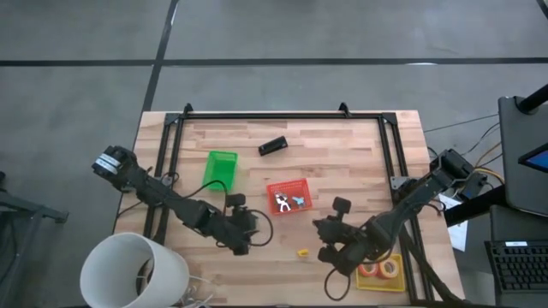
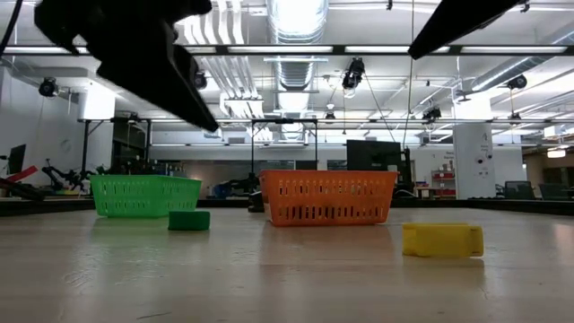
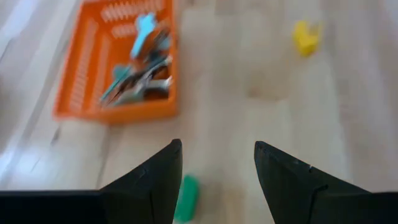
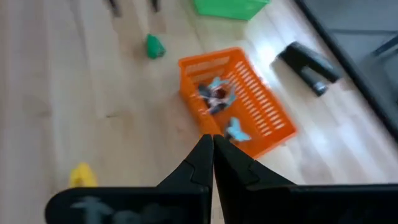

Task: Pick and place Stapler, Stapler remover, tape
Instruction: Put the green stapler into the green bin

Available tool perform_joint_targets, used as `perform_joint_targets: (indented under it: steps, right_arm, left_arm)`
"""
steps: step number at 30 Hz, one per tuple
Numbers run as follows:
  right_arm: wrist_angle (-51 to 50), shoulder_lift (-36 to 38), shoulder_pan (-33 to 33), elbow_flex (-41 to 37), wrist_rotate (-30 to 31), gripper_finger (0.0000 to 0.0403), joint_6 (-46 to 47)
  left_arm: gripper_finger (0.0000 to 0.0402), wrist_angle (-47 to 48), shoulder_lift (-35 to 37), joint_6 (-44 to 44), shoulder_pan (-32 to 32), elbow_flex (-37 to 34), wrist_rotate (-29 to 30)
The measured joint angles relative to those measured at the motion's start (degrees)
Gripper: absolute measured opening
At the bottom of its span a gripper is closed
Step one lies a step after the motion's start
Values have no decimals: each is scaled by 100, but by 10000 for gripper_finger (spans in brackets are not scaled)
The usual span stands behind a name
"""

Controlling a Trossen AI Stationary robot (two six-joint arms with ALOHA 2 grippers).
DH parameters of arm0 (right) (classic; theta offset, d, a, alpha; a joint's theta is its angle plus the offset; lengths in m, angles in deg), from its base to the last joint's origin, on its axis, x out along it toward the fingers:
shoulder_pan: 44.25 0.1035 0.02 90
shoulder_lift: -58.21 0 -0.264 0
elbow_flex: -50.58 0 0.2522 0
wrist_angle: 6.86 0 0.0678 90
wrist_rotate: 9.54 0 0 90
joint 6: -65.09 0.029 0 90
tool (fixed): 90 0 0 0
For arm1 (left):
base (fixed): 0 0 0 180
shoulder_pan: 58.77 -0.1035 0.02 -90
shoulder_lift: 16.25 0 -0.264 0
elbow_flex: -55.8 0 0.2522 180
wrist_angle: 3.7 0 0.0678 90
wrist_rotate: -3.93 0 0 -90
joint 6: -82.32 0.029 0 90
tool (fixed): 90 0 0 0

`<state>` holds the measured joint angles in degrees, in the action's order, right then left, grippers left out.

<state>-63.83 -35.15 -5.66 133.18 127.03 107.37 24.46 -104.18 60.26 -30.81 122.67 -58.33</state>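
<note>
My left gripper (image 1: 250, 229) (image 3: 217, 180) hangs open over the near middle of the table. A small green block lies on the wood just beside one of its fingers, apart from it. My right gripper (image 1: 324, 229) (image 4: 212, 151) is shut and empty, hovering near the orange bin (image 1: 288, 197) (image 4: 239, 102), which holds staple removers (image 3: 140, 74). The black stapler (image 1: 272, 146) (image 4: 308, 67) lies flat beyond that bin. A yellow block (image 1: 302, 252) (image 2: 442, 240) rests on the table between the grippers.
A green bin (image 1: 221, 168) (image 2: 143, 195) stands left of the orange one. A yellow bin (image 1: 381, 272) at the near right edge holds orange and red tape rolls. A black frame (image 1: 274, 115) borders the table. A white bucket (image 1: 133, 269) stands at the near left corner.
</note>
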Motion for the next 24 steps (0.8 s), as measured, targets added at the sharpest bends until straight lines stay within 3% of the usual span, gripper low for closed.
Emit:
perform_joint_targets:
  steps: [6,12,15,24]
  right_arm:
    - [894,41,-128,-257,-234,8,-819]
    - [2296,454,-465,-796,-918,8,-1933]
    - [2917,757,-608,-1143,-958,8,-2388]
    - [4103,1746,-892,-2196,-1222,8,-2606]
  left_arm:
    - [202,327,-8,-231,-98,-1,58]
    - [202,541,6,-55,-245,2,4]
    - [202,758,12,-35,-347,2,-318]
    - [202,1141,51,-42,-428,1,-455]
